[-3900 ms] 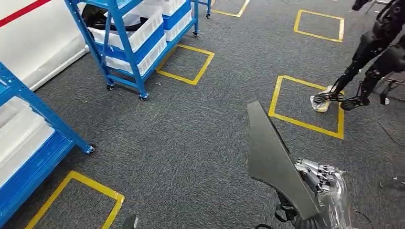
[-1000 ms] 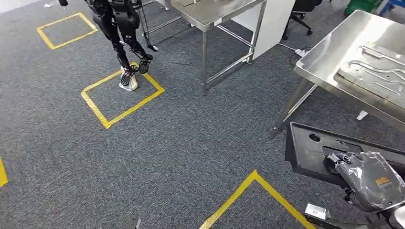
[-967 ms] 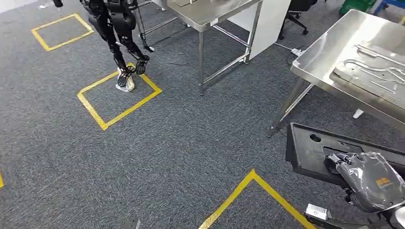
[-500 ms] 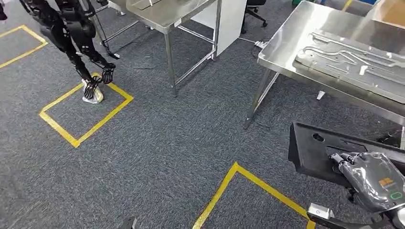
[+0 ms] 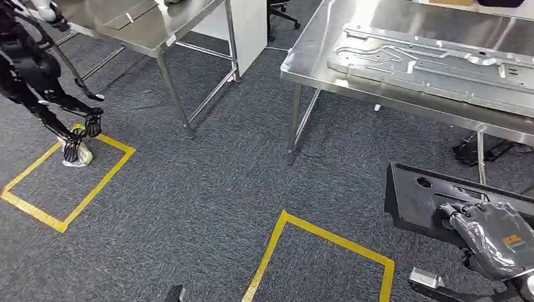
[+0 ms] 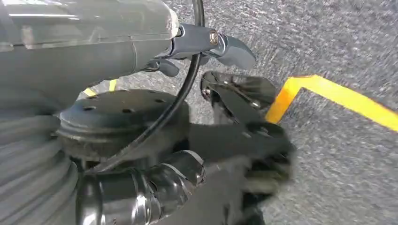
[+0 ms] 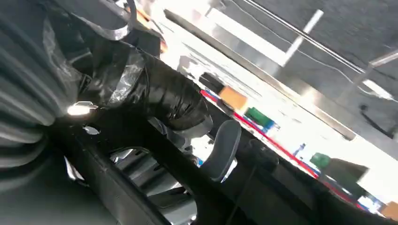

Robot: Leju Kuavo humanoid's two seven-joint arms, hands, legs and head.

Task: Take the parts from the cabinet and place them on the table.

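Currently right hand (image 5: 494, 236) wrapped in clear film, lower right of head view, gripping black panel part (image 5: 419, 198). Part held flat-ish, broad face up, long axis running left to right across the frame, slightly dropping toward the right edge; left end squared off, with a round hole near that corner. Right end cut by the frame edge. Sits below and in front of the steel table (image 5: 315, 53), apart from it, over grey carpet (image 5: 208, 182). Fingers (image 7: 225, 147) curled over the part's dark edge in right wrist view.

Left hand (image 6: 213, 44) blurred in left wrist view, hanging over carpet; open or closed: cannot tell.

Table at upper right carrying a long flat metal plate (image 5: 434, 60) with routed grooves, lengthwise along the tabletop. Second steel table (image 5: 145, 28) at upper left. Yellow tape square (image 5: 302, 245) at bottom centre, another (image 5: 44, 189) at left with a black robot's foot (image 5: 75, 151) inside it.
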